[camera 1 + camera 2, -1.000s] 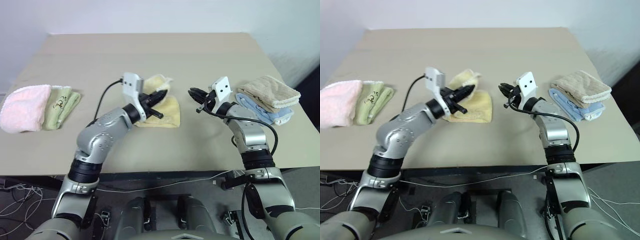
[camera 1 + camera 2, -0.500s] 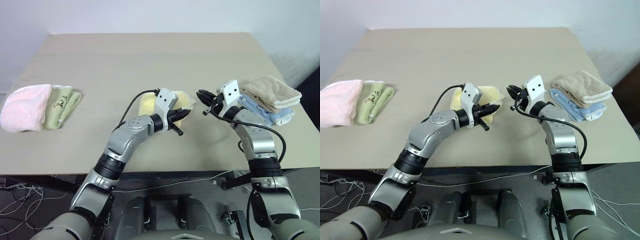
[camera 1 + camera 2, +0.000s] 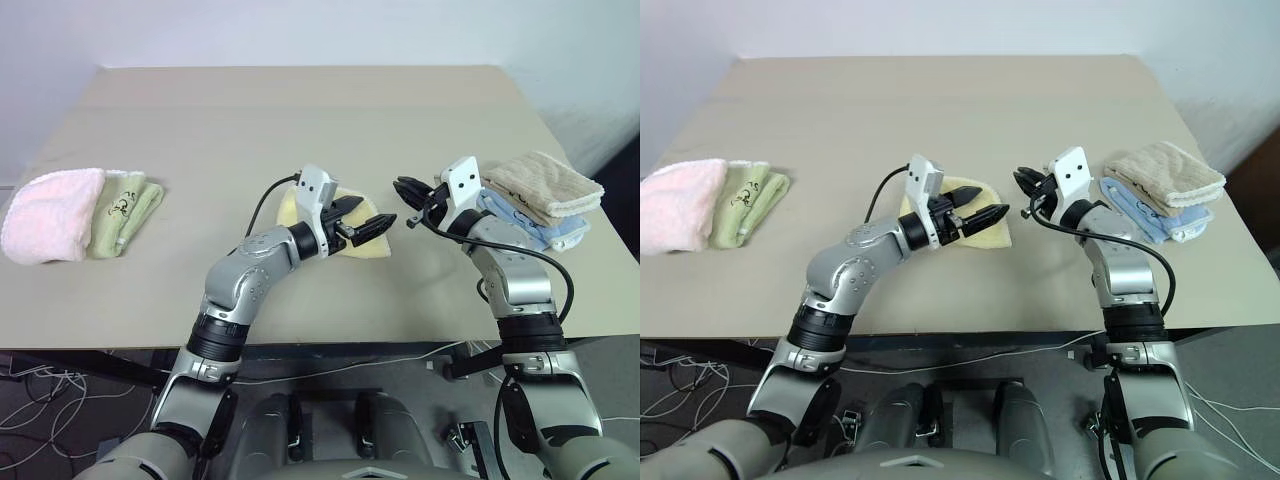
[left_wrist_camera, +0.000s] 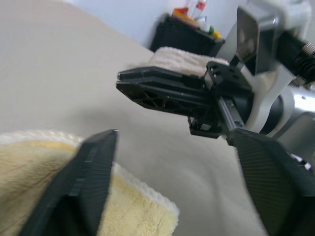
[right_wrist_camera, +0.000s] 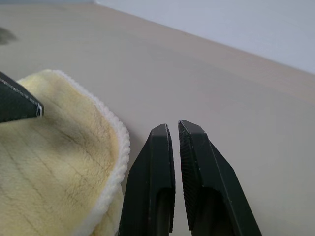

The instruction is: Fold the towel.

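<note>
Left eye view has the biggest news: the left gripper (image 3: pixel 366 224) now stands with its two black fingers spread wide, where a moment ago they were pinched shut on a corner of the towel (image 3: pixel 372 247) and carrying it across. So the cloth has been let go. It lies as a small folded yellow pad on the table (image 3: pixel 300 110), under and just behind that gripper, about midway between the pink towel (image 3: pixel 48 214) at the left edge and the tan towel (image 3: pixel 545 183) at the right. My guess is that this fold is laid down, and that what remains is backing the arm off and perhaps squaring the pad up.

The right gripper (image 3: pixel 408 188) sits just right of the towel, fingers pressed together and holding nothing.

Right wrist view gives what the head views can't: the towel's whitish hemmed edge (image 5: pixel 117 162) curling just beside those closed fingers (image 5: pixel 156 177), apart from them. Left wrist view looks between its own spread fingers (image 4: pixel 86 172) across the towel's corner straight at the right gripper, near and facing it.
</note>
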Controlling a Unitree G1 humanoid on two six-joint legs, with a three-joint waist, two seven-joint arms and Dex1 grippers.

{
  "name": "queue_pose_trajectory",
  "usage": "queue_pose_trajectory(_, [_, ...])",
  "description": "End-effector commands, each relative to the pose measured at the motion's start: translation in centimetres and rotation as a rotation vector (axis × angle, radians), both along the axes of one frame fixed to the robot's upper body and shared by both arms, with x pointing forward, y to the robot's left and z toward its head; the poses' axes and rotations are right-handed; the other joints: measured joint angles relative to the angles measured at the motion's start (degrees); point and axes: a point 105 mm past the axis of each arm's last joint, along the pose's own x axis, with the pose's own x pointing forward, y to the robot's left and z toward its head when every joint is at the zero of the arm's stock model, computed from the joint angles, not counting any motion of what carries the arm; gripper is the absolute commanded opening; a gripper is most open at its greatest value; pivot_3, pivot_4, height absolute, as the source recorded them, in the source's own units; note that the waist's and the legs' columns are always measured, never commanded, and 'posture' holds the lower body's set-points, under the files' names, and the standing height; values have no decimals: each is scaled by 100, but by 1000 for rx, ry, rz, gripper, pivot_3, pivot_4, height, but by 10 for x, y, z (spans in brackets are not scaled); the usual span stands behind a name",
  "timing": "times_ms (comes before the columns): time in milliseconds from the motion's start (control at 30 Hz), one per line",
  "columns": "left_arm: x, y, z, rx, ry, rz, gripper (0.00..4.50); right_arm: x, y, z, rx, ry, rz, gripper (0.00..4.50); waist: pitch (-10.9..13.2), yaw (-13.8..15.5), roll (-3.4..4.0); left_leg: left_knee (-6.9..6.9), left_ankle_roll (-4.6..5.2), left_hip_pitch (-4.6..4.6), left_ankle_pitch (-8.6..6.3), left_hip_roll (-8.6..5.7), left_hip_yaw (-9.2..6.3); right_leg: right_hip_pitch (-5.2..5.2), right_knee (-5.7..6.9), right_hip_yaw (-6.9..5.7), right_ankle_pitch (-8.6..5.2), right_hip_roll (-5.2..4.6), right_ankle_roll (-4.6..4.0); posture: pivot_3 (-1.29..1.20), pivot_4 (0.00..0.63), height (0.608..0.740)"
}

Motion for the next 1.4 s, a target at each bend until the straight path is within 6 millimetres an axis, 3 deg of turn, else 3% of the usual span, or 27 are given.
queue_pose_trajectory(33, [11,30,16,-15,-74,125,4270,-2,4,24,22,-65,30,1,0,-2,0,0,0,0,0,0,0,0,1,0,0,0,0,0,150,740])
queue_pose_trajectory(133, [22,54,16,8,-105,228,3647,-6,17,26,57,-50,79,0,0,-5,0,0,0,0,0,1,-1,0,1,0,0,1,0,0,150,740])
queue_pose_trajectory(233, [27,72,10,66,-137,280,2697,-12,43,23,103,-10,159,0,0,-7,1,0,-1,0,0,3,0,-1,1,0,0,3,0,0,150,740])
queue_pose_trajectory(500, [18,74,-18,203,-151,196,19,-13,81,-13,113,145,210,0,0,10,0,1,0,-2,-1,-1,0,-1,1,-1,0,-4,-1,0,150,740])
queue_pose_trajectory(700, [31,81,-67,384,-82,240,19,-8,89,-65,30,316,171,0,0,-17,2,0,-1,-2,-1,0,1,-5,4,-1,0,-2,-1,0,150,740])
queue_pose_trajectory(900, [35,83,-84,398,-63,260,19,-5,89,-83,-8,342,149,0,-14,-19,1,0,-2,13,-2,2,0,8,4,-1,0,-3,-2,0,150,740])
queue_pose_trajectory(1067, [31,90,-33,170,-170,293,19,-7,78,-37,80,184,183,0,-9,-21,1,0,-3,6,-2,3,-1,-1,6,1,1,-14,-2,0,150,740])
queue_pose_trajectory(1233, [32,132,-22,290,-242,416,19,-13,51,0,166,140,205,0,-7,-22,4,0,-3,-10,-2,3,-1,-14,6,1,1,-13,-2,0,150,740])
queue_pose_trajectory(1333, [30,155,-27,373,-252,458,0,-14,36,3,180,165,187,599,-7,-23,4,-1,-1,-10,-4,3,-2,-15,5,0,1,-12,-3,0,150,740])
queue_pose_trajectory(1400, [28,171,-31,401,-242,488,0,-12,27,0,193,208,167,1233,-6,-18,5,-1,1,-10,-5,3,-1,-16,4,0,1,-14,-3,0,150,740])
